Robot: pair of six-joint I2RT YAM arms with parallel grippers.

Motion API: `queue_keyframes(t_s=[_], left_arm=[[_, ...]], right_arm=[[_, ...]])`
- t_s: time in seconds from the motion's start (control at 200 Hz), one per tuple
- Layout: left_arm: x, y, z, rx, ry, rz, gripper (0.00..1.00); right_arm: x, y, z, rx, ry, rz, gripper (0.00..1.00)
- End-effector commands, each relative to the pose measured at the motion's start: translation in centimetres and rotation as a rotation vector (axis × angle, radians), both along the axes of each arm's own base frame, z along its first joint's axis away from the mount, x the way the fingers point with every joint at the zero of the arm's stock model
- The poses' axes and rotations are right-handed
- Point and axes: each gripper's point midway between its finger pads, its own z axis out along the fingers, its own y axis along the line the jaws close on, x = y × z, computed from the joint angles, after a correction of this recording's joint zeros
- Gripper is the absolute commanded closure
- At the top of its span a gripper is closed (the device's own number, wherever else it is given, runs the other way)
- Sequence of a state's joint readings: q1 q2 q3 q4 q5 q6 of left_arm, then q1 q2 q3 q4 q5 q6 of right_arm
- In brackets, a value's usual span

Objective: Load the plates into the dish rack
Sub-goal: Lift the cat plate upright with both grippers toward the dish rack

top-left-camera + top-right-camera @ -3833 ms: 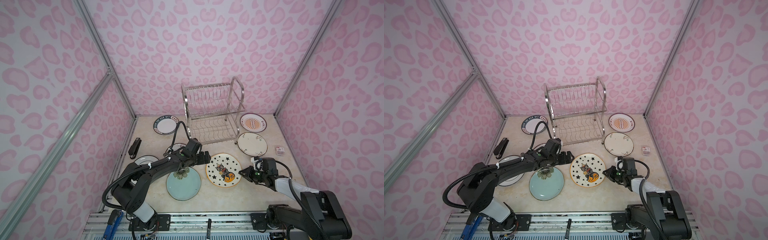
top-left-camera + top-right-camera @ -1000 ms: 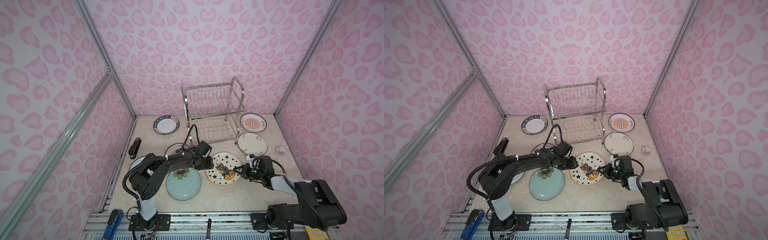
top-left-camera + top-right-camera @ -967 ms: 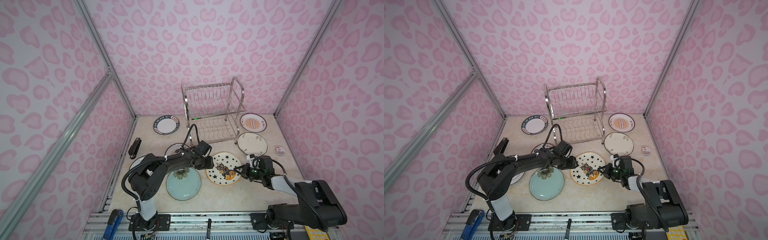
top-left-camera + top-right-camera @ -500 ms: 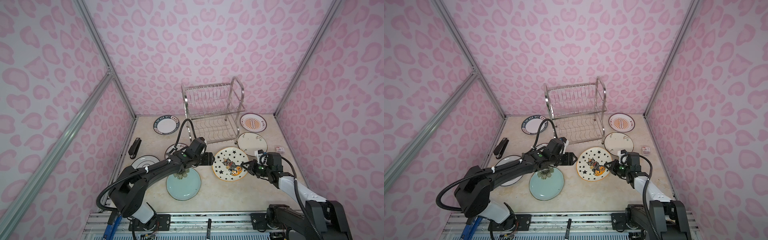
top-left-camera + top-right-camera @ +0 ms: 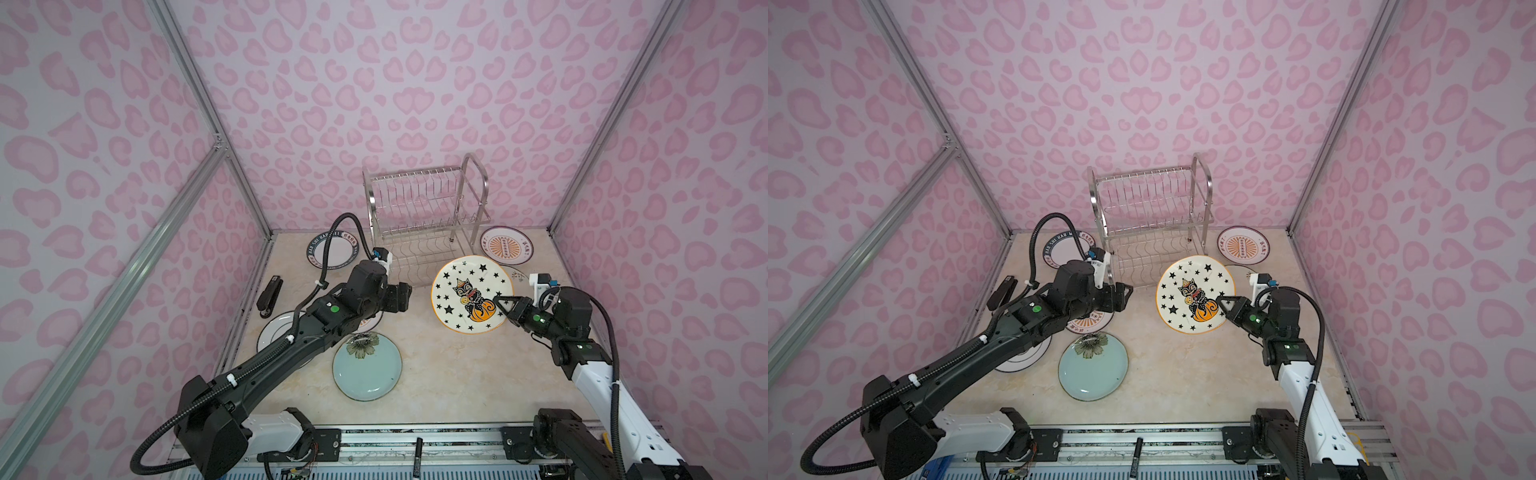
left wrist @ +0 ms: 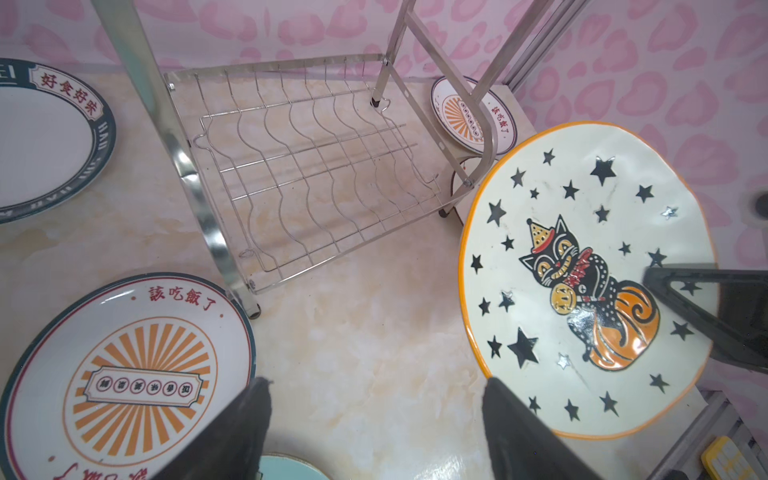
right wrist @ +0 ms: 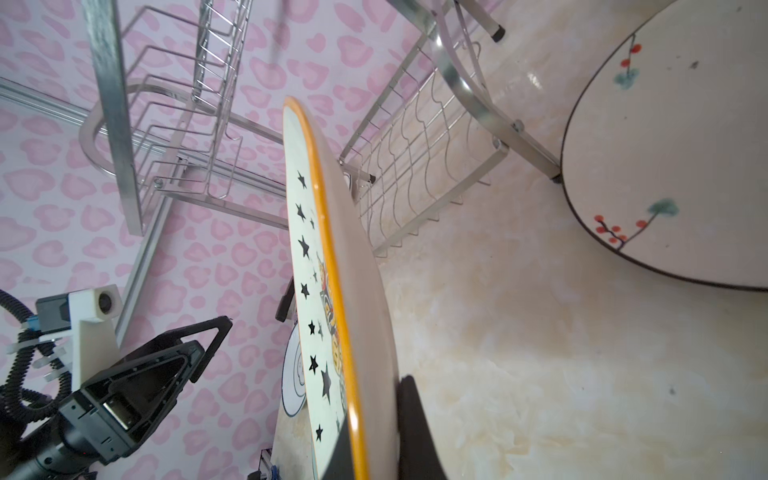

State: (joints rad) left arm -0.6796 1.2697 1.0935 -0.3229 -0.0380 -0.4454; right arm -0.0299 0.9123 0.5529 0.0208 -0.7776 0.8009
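Near a front corner of the dish rack (image 5: 424,216), the star-and-cat plate (image 5: 469,295) is held clear of the tabletop and tilted up on edge, its orange rim pinched between the fingers of the right gripper (image 5: 496,301). Its glossy, slightly wavy white face is painted with black stars and a black cat in a pointed hat seated on an orange pumpkin. The left gripper (image 6: 374,386) is seen in front of the rack's lower tier, its fingers spread wide with nothing between them. The rack is built of shiny steel: wavy wires below, straight slots above, looped tube at the sides. All the other plates are laid flat outside it. On the sunburst plate (image 6: 137,370) in front of the rack, 該吃飯了 is lettered in red inside a dark rim. On the navy-rimmed plate (image 6: 50,137) beside the rack, 好食好味 is printed in red; the pale capitals along its rim cannot be read whole. Beside the rack's right side a second sunburst plate (image 6: 461,112) is found, and near it a dark-edged white plate (image 7: 665,166) sprigged with red berries. A pale teal plate (image 5: 368,368) with a dark flower is set well in front.
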Motion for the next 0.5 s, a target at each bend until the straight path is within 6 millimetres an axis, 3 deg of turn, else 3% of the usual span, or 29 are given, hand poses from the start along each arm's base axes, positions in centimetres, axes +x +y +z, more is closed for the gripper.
queue_keyframes(t_s=[0.0, 0.225, 0.495], left_arm=[[-0.4, -0.2, 1.7, -0.086, -0.012, -0.072, 0.18], [-2.4, 1.0, 5.3, -0.217, -0.089, -0.153, 0.17], [-3.0, 1.9, 5.8, -0.315, -0.095, -0.175, 0.19]], right_arm=[[1.4, 1.0, 5.6, 0.026, -0.215, 0.027, 1.00], [1.7, 4.7, 9.4, -0.008, -0.344, 0.111, 1.00], [1.4, 9.1, 11.7, 0.012, -0.419, 0.238, 1.00]])
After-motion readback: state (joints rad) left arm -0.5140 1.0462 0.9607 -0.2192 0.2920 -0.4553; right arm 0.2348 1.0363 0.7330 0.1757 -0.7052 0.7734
